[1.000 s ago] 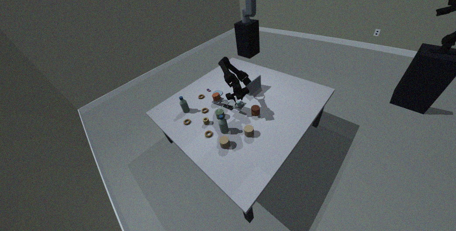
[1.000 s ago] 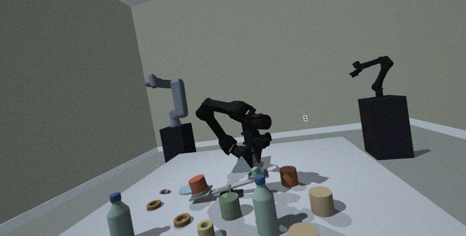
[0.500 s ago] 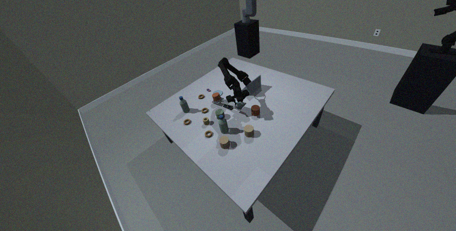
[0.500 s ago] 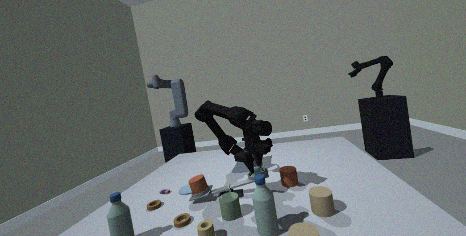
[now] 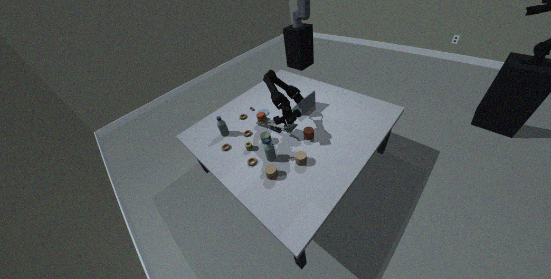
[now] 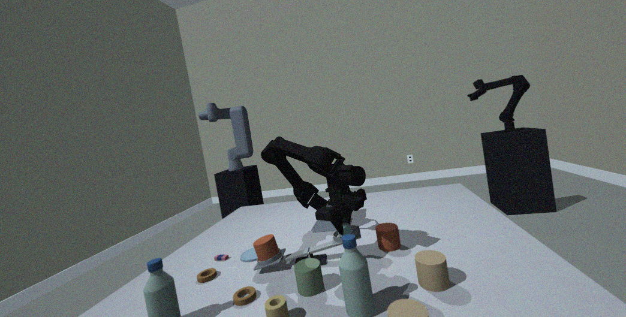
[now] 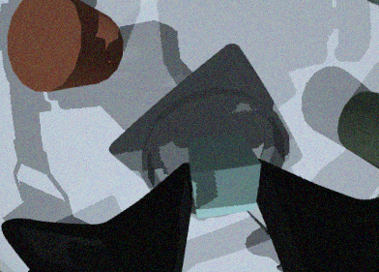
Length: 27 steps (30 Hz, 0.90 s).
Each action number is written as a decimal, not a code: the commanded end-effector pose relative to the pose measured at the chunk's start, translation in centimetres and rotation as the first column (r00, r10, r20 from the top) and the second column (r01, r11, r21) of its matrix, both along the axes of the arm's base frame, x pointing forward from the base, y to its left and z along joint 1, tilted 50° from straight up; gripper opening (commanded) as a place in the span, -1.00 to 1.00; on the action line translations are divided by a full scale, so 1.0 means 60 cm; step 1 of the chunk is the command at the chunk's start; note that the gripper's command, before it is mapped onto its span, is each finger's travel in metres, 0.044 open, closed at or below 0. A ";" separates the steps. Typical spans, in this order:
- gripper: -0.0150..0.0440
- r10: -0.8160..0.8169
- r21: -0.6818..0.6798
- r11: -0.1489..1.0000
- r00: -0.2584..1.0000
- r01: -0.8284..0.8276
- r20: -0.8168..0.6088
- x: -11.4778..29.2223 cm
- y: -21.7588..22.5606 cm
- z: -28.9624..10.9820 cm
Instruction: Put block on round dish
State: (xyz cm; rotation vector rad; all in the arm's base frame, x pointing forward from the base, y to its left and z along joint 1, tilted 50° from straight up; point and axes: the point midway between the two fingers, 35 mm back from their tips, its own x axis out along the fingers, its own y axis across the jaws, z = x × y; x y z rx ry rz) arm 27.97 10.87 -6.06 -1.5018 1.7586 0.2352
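Note:
My gripper [image 5: 288, 123] [image 6: 343, 226] [image 7: 219, 167] is down over the right pan of the small balance [image 6: 306, 254] [image 7: 193, 109]. Its two fingers press on both sides of a teal block [image 7: 226, 194] that sits on that pan. One orange cup [image 5: 261, 116] [image 6: 266, 247] stands on the balance's left end. The other orange cup [image 5: 308, 133] [image 6: 387, 235] [image 7: 61, 40] stands on the table to the right of the balance. The pale blue round dish [image 5: 264, 111] [image 6: 247, 254] lies just behind the left cup.
Two bottles [image 6: 355, 277] [image 6: 160, 290], a green cylinder [image 6: 309, 276] [image 7: 362, 121], tan cylinders [image 6: 431, 269] [image 5: 271, 171] and several brown rings [image 5: 226, 147] [image 6: 206, 274] stand in front of the balance. A grey slanted panel [image 5: 306, 103] stands behind my arm.

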 end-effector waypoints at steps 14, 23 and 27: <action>-0.49 -0.005 0.001 1.000 0.999 0.005 0.032 0.004 0.045 0.037; -0.49 0.002 0.003 1.000 1.000 -0.002 0.006 0.001 0.095 0.080; -0.49 0.004 0.003 1.000 1.000 -0.004 -0.004 -0.003 0.116 0.100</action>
